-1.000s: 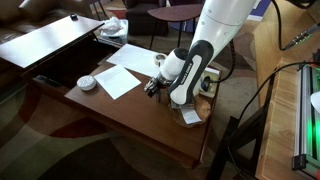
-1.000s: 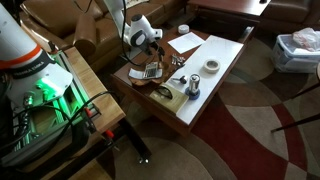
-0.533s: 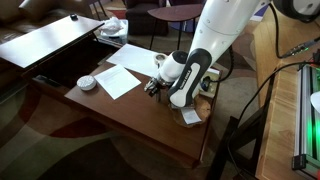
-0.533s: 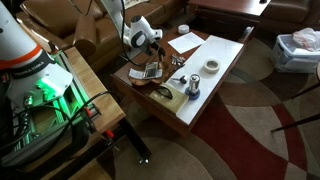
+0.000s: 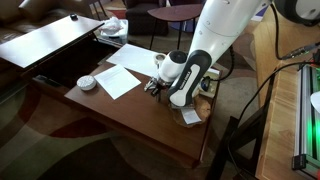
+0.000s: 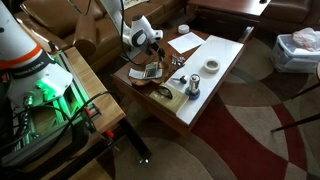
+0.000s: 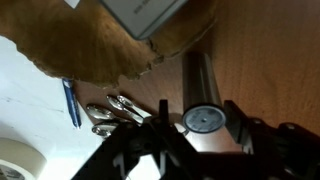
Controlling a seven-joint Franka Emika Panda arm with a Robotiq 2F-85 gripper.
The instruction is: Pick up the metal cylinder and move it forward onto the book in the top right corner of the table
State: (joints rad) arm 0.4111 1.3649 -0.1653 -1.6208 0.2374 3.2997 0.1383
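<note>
The metal cylinder (image 7: 198, 75) stands on the brown table, its round end cap facing the wrist camera. My gripper (image 7: 198, 105) is low over it with one jaw on each side. The right finger (image 7: 235, 120) is against the cylinder. A thin gap still shows at the left finger (image 7: 164, 115), so the jaws are narrow but open. A grey device (image 7: 150, 12) rests on a wooden slab just beyond the cylinder. In both exterior views the gripper (image 5: 153, 88) (image 6: 158, 50) is low over the table, and the cylinder is hidden under it.
Beside the slab lie some small spoons and a blue pen (image 7: 70, 100). White paper sheets (image 5: 125, 72) and a tape roll (image 5: 87, 82) take up the other side of the table. A small upright object (image 6: 190, 88) stands near the table edge.
The arm stays low at nearly the same spot over the table. The jaws look slightly narrower. Nothing on the table has shifted.
</note>
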